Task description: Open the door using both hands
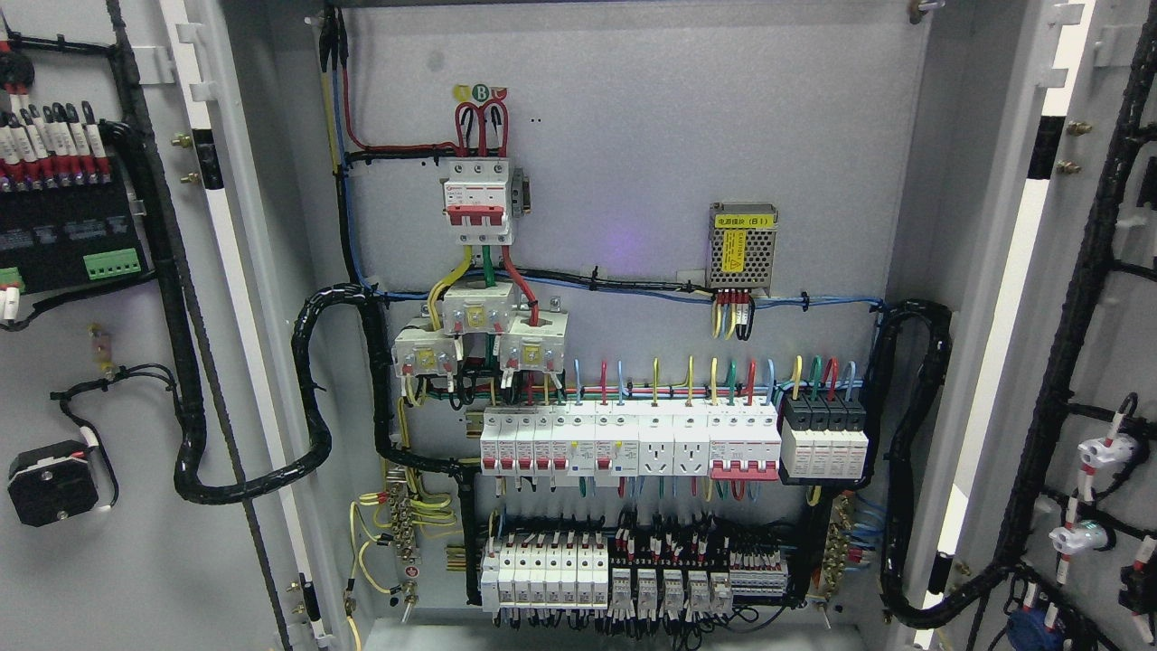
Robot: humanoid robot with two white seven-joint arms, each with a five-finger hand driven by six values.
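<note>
The electrical cabinet stands wide open in the head view. Its left door (pixel 136 380) is swung out at the left, inner face toward me, carrying black wire looms and a black module. At the right, the other door (pixel 1085 362) is swung out too, with black cable bundles and white connectors on its inner side. Between them the grey back panel (pixel 633 163) shows a red-and-white main breaker (pixel 477 201), rows of white breakers (pixel 624 440) and terminal blocks (pixel 615 579). Neither of my hands nor any arm shows.
A small perforated metal power supply (pixel 743 244) sits on the panel's upper right. Thick black cable looms (pixel 316 398) run from each door into the cabinet. The cabinet's floor edge (pixel 615 637) lies along the bottom.
</note>
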